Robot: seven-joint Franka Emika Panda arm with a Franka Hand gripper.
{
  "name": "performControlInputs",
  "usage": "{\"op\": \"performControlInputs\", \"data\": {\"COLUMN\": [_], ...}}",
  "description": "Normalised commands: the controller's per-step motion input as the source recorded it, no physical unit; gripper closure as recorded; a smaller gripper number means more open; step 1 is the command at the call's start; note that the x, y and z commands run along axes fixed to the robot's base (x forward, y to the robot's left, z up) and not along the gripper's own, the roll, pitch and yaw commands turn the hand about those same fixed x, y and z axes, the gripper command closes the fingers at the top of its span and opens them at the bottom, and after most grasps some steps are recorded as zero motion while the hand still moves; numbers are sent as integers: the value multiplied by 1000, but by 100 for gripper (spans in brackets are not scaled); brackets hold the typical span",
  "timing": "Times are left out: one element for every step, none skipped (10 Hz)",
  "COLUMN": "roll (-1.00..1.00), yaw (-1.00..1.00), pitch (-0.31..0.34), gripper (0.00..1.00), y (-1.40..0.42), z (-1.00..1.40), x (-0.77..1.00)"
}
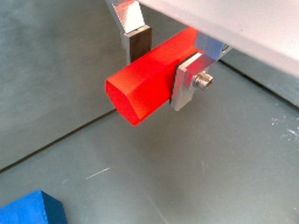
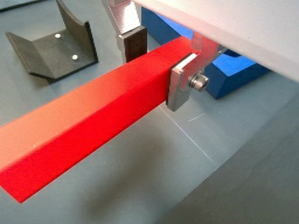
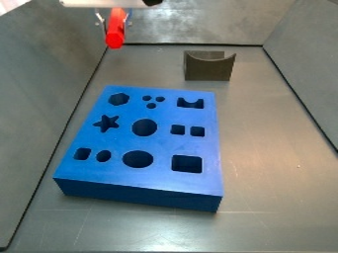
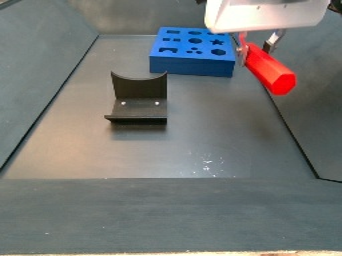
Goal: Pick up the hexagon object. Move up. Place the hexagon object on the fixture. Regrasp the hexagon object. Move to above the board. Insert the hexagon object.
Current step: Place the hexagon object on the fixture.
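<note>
The hexagon object [image 1: 146, 87] is a bright red bar, and my gripper [image 1: 162, 70] is shut on it, one silver finger plate on each side. In a wrist view the bar [image 2: 87, 131] runs long and level out from the gripper [image 2: 156, 68]. Both side views show the bar [image 3: 115, 30] [image 4: 270, 68] hanging in the air under the gripper [image 4: 257, 45], off the floor. The dark fixture [image 3: 208, 65] [image 4: 136, 100] [image 2: 52, 51] stands bare on the floor, apart from the bar. The blue board [image 3: 132, 180] [image 4: 187, 64] lies flat with its many cut-outs showing.
Grey walls enclose the floor at the back, left and right in both side views. A corner of the board [image 1: 30, 213] shows below the gripper in a wrist view, and another part of the board [image 2: 228, 74] shows behind the fingers.
</note>
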Motion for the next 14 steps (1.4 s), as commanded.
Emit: {"op": "performControlInputs", "data": {"roll": [-188, -199, -199, -183, -183, -180, -170, -177, -186, -186, -22, -25, -35, -25], "yaw": [-10, -15, -20, -22, -23, -24, -24, -25, -28, -31, -876, -833, -625, -371], "pitch": [21, 18, 18, 21, 24, 26, 23, 21, 20, 17, -561, -536, -435, -268], "gripper": [100, 100, 100, 100, 100, 100, 100, 100, 100, 100, 100, 100, 100, 100], "y": [-17, -16, -13, -13, -14, -10, -8, -10, -5, -5, -25, -26, -22, -19], "z": [1000, 1000, 966, 868, 761, 706, 586, 491, 360, 293, -430, -468, -485, -471], "x": [-38, -36, -34, -28, -24, -23, -18, -18, -20, -19, 1000, 1000, 1000, 1000]}}
